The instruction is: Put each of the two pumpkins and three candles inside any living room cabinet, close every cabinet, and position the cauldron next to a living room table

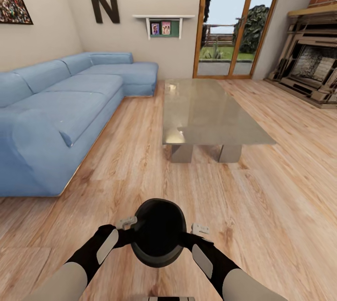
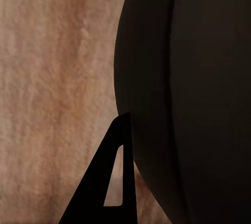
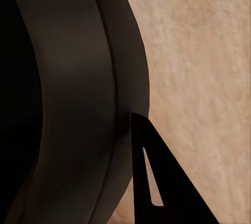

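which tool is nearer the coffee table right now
Right, slightly. The right tool holds the cauldron on the side toward the table; the left tool grips the opposite side, toward the sofa.

1. Pale grey tubular upper-arm shells are narrowing into glossy black forearm casings.
2. Light grey oval panels are showing on each black forearm.
3. Small pale grey brackets are sitting at both wrists.
4. A thin black triangular left finger (image 2: 107,182) and an identical right finger (image 3: 157,182) are each showing a slotted cut-out.
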